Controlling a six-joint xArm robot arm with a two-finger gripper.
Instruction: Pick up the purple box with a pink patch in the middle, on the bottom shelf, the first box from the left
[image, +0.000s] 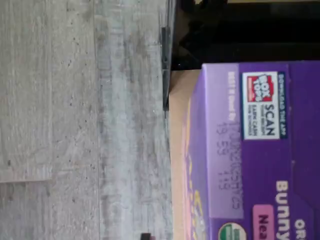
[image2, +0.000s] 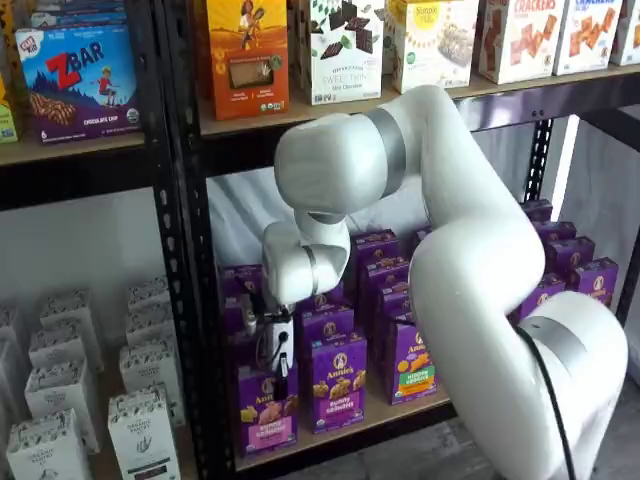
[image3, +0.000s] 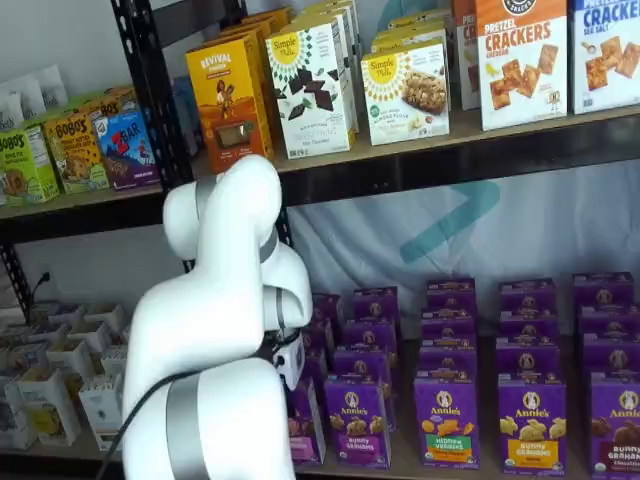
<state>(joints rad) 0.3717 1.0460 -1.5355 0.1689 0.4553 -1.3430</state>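
Directly below the gripper (image2: 282, 378) stands the purple box (image2: 266, 408), upright at the front left end of the bottom shelf (image2: 400, 412), its pink patch facing outward and its long axis vertical. Seen in a shelf view, the black fingers hang over the carton's top edge, but whether they stand apart or have closed on it I cannot tell. Judging from the wrist view, the box top (image: 255, 150) lies close under the hand, so a short straight descent should bring the fingers around it.
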